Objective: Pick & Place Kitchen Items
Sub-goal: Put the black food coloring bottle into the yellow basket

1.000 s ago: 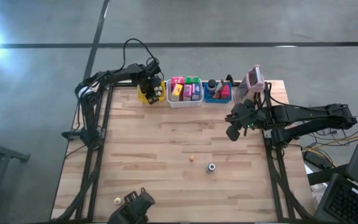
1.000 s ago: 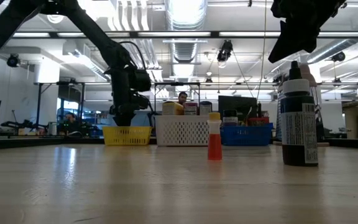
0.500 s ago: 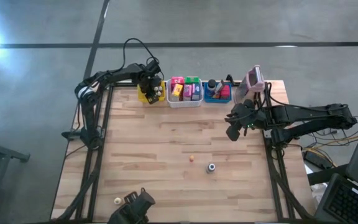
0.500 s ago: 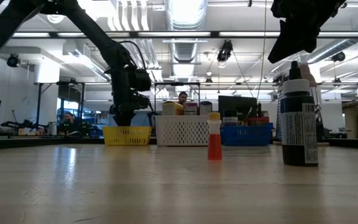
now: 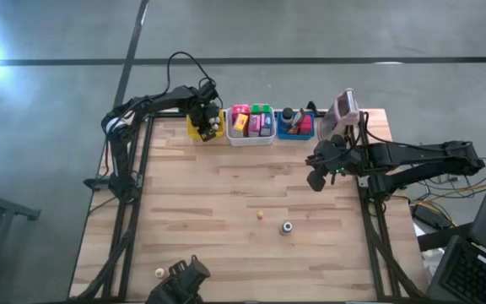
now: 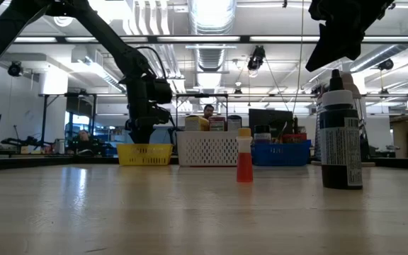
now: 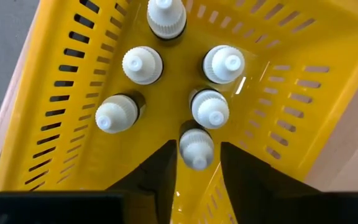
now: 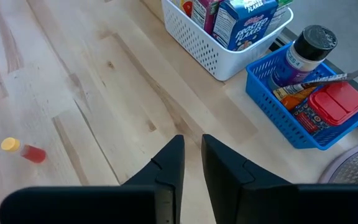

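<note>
Orange bottle [image 6: 244, 156] upright, cap up.

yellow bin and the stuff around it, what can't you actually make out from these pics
- Yellow bin, high view: the left gripper hangs over it and hides part of its contents; the left wrist view shows the white-capped bottles.
- Bottle between the left fingers, left wrist view: its body and label are hidden under its cap.
- Whitish piece, high view: too small to identify.
</note>
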### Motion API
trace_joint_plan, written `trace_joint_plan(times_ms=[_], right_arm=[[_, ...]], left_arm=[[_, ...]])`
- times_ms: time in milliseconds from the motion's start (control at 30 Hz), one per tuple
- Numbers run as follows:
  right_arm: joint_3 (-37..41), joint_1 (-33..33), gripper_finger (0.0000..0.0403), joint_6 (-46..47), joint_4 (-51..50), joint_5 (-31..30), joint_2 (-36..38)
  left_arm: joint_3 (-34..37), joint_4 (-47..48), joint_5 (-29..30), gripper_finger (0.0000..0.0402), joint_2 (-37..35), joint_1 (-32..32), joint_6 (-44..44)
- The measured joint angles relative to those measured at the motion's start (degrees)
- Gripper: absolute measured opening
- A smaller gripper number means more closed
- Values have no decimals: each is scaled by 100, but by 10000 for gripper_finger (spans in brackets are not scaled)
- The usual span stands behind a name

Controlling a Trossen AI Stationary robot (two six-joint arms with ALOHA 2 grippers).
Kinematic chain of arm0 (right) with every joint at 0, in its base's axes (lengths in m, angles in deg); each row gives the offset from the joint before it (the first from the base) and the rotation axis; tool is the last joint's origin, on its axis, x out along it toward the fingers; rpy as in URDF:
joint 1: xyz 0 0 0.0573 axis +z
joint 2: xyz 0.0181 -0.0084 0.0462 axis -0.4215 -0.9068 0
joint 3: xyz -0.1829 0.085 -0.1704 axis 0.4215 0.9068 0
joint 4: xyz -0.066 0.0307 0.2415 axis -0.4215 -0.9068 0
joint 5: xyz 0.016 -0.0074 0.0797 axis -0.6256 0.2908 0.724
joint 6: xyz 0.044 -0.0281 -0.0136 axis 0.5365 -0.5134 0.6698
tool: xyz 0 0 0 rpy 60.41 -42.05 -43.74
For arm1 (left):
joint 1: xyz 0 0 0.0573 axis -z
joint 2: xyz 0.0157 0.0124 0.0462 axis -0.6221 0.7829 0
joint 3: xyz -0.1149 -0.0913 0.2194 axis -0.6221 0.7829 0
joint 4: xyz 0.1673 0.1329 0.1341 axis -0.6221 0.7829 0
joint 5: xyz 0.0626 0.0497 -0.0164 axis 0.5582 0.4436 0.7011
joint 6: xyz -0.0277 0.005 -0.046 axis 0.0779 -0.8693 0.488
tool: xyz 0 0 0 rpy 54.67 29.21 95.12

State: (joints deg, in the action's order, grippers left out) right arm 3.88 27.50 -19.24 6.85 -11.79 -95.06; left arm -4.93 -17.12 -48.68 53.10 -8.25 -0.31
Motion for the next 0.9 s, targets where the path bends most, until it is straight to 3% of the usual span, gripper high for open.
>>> trace_joint_plan(times_ms=[200, 467, 900], right_arm=[[0, 0, 49, 0, -2, 0, 0], [0, 0, 70, -13, -2, 0, -2], [0, 0, 101, -46, -11, 0, -2]], left_arm=[[0, 99, 44, 160, -1, -4, 6], [-170, 302, 94, 165, -52, -4, -68], [-1486, 1693, 172, 165, -406, 0, -103]])
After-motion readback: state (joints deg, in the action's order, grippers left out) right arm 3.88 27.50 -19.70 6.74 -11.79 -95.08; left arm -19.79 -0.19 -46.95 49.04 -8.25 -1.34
